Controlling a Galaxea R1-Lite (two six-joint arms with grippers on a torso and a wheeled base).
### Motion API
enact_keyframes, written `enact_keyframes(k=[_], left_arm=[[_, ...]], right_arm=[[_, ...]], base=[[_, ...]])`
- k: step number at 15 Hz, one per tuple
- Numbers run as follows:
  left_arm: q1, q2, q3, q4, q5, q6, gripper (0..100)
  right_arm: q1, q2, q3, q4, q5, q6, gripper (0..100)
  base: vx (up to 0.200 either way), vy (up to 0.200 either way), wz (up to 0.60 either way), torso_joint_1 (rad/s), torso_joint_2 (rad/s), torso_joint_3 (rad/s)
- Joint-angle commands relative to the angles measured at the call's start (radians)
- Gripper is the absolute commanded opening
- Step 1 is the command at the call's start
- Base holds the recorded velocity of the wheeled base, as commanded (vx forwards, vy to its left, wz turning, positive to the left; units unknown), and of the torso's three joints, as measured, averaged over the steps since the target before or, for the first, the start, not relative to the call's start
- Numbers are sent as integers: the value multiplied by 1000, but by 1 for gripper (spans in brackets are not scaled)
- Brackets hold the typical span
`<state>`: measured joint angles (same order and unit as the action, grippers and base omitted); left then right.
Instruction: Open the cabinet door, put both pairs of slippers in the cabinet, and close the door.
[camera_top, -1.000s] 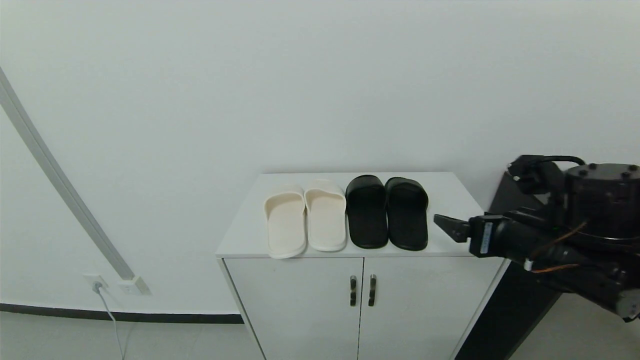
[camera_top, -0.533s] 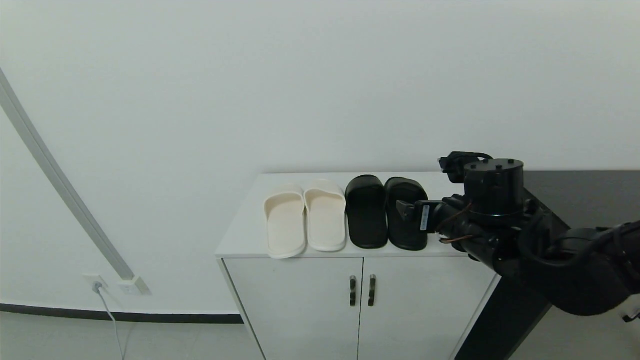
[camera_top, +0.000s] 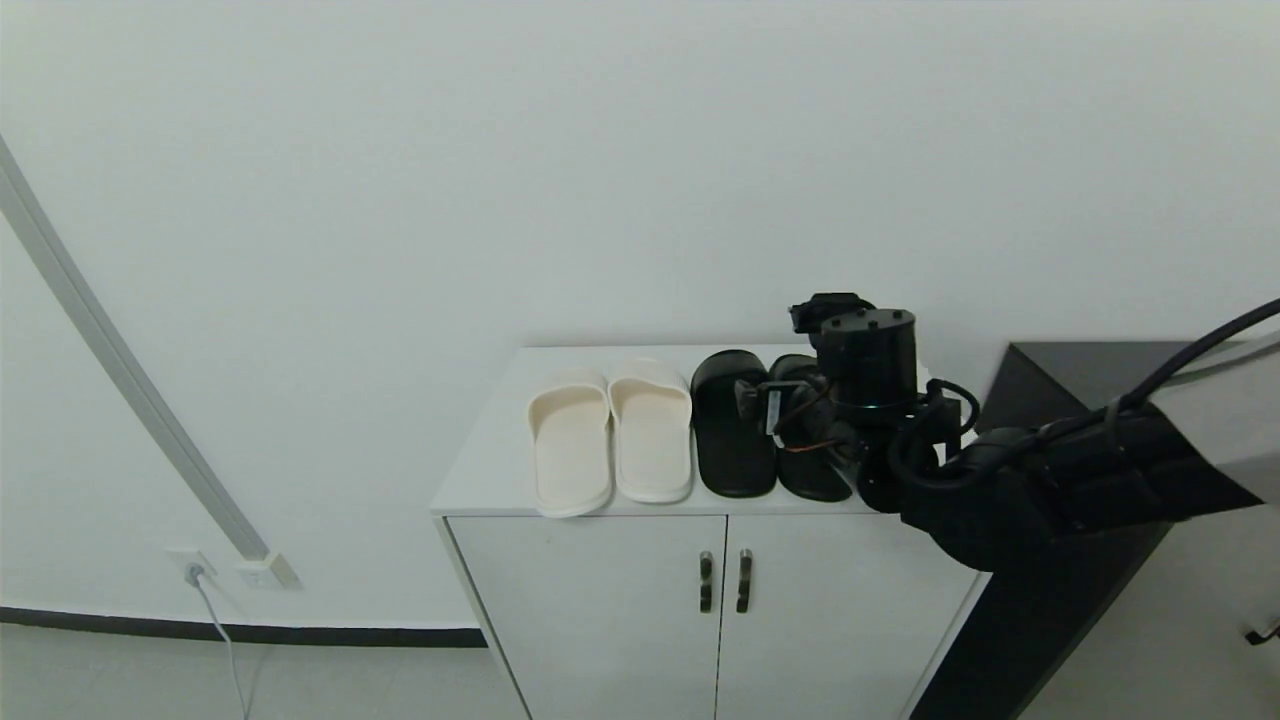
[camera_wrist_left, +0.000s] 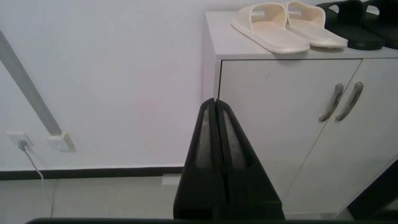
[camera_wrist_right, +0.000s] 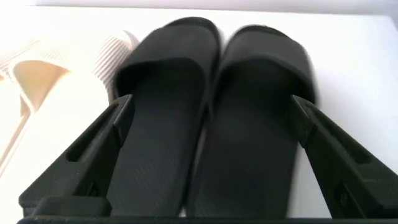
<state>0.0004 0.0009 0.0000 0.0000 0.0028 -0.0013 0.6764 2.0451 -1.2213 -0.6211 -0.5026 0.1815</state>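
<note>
Your right gripper (camera_top: 750, 400) hangs over the black slippers (camera_top: 733, 440) on the cabinet (camera_top: 490, 470) top, fingers spread wide.
White slippers (camera_top: 610, 440) sit at their 9 o'clock, heels at the front edge; doors (camera_top: 600, 610) shut; your arm (camera_top: 1000, 500) hides part of the 3 o'clock black slipper; left gripper (camera_wrist_left: 216, 112) fingers pressed together.

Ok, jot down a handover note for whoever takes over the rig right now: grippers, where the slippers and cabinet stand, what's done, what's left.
Left gripper: shut, empty, held low off the cabinet's left front corner, touching nothing.
Right gripper: open, empty, over the black slippers, one finger on each side of the pair, not closed on them.
White slippers and the black pair lie side by side on the cabinet top.
Cabinet doors: both shut.
Done: nothing yet.
Left: open a door, put both pairs inside, close it.
</note>
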Motion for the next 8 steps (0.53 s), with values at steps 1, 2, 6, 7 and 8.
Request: enact_keyframes(k=[1,2,6,7,8], left_arm=[[1,1,0,0,0,0,0],[1,1,0,2,0,0,0],[1,1,0,0,0,0,0],[1,1,0,0,2,0,0],[1,1,0,0,0,-2,0]], right_arm=[[2,102,-83,3,-22,-8,100],[-1,122,-103,1,-30,-8,100],[-28,216,-219,3,-33,-40,100],[-38,233,-245,4,-34,-48,100],[-43,242,-262,6,-42,-59,100]], base=[[0,0,0,0,0,0],[0,0,0,0,0,0],[0,0,0,0,0,0],[0,0,0,0,0,0],[0,0,0,0,0,0]])
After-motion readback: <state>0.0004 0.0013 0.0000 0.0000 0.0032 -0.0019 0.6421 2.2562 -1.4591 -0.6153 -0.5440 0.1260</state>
